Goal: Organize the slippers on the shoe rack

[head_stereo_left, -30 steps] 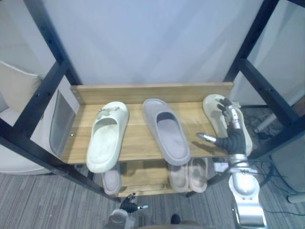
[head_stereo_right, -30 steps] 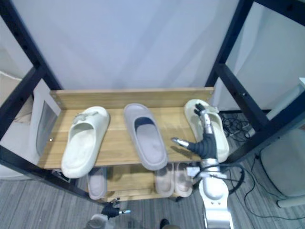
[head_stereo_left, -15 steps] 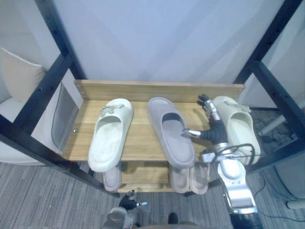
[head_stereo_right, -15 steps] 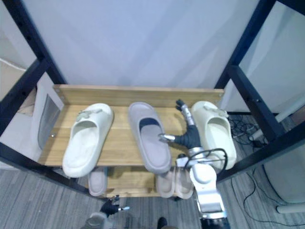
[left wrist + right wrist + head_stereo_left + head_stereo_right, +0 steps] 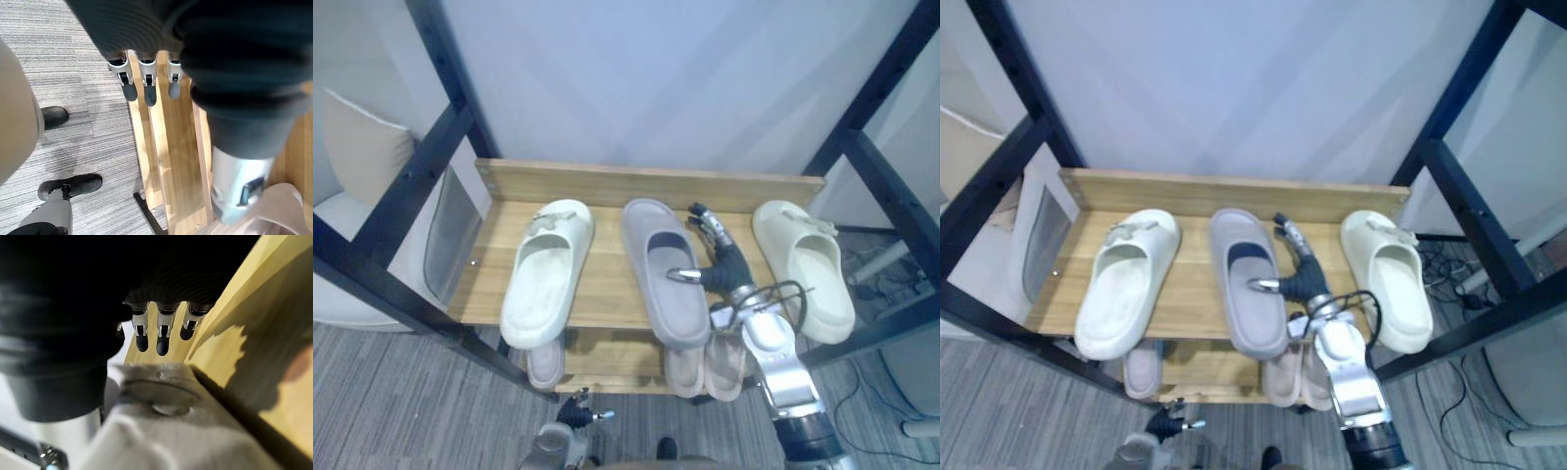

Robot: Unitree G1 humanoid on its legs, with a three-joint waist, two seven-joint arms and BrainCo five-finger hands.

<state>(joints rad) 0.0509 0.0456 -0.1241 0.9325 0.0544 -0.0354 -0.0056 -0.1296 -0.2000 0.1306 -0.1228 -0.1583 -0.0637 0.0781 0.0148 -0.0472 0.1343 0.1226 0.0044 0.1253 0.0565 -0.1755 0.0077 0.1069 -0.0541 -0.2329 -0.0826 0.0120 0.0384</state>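
Note:
Three slippers lie on the wooden top shelf (image 5: 607,186) of the shoe rack: a cream slipper (image 5: 546,269) on the left, a grey slipper (image 5: 664,272) in the middle and a second cream slipper (image 5: 803,269) on the right. My right hand (image 5: 717,261) is open between the grey slipper and the right cream one. Its fingers point to the back board and its thumb reaches onto the grey slipper's right edge. The grey slipper (image 5: 161,411) lies just left of that hand's straight fingers (image 5: 164,340). My left hand (image 5: 576,417) hangs low in front of the rack, open, its fingers (image 5: 149,85) over the lower slats.
More slippers (image 5: 705,364) sit on the lower shelf, one (image 5: 545,364) at its left end. Black frame posts (image 5: 411,186) stand on both sides of the rack. A grey panel (image 5: 448,245) leans at the left end of the shelf, with a cream cushion (image 5: 352,162) beyond it.
My right hand has left the right cream slipper and moved left to the grey slipper's right edge. The camera has shifted, so the whole rack sits differently in the picture.

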